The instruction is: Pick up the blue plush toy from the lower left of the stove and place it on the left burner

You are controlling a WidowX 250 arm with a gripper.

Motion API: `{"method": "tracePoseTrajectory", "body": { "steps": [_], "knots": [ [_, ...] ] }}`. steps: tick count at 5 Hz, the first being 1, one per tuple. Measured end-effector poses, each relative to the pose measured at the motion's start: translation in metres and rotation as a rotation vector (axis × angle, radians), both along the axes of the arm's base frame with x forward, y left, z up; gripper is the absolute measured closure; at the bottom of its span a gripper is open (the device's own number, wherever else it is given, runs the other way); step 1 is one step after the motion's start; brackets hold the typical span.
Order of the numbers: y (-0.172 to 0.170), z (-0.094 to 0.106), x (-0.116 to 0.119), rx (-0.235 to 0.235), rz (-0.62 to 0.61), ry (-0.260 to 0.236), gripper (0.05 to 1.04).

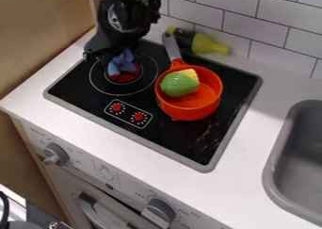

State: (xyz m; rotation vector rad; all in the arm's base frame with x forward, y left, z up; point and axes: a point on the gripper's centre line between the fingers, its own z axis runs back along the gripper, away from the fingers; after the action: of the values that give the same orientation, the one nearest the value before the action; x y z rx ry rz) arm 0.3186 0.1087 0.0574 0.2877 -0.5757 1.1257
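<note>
My gripper [114,50] hangs over the left burner at the upper left of the stove. A blue, soft-looking thing [122,62] is just below and beside it, above the burner's red middle; whether it is held, I cannot tell. To the right, an orange pan [187,111] sits on the stove with its grey handle pointing up toward the wall. Inside the pan lies a green and yellow toy corn [179,84].
A yellow-green bottle [204,44] lies behind the pan by the tiled wall. The black stovetop [182,143] has two red knobs at its front. A grey sink [273,159] is at the right, and a wooden panel [41,39] stands at the left.
</note>
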Motion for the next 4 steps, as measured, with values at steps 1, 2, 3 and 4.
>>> {"method": "tracePoseTrajectory", "body": {
  "steps": [1,2,3,4],
  "knots": [
    [-0.004,-0.004,-0.002,-0.021,-0.017,0.012,0.243],
    [-0.001,-0.005,-0.005,-0.034,-0.012,0.024,0.079],
    [-0.002,-0.004,-0.005,-0.042,-0.017,0.027,0.085],
    [-0.002,0.006,-0.009,-0.051,-0.008,0.049,0.084]
  ]
}}
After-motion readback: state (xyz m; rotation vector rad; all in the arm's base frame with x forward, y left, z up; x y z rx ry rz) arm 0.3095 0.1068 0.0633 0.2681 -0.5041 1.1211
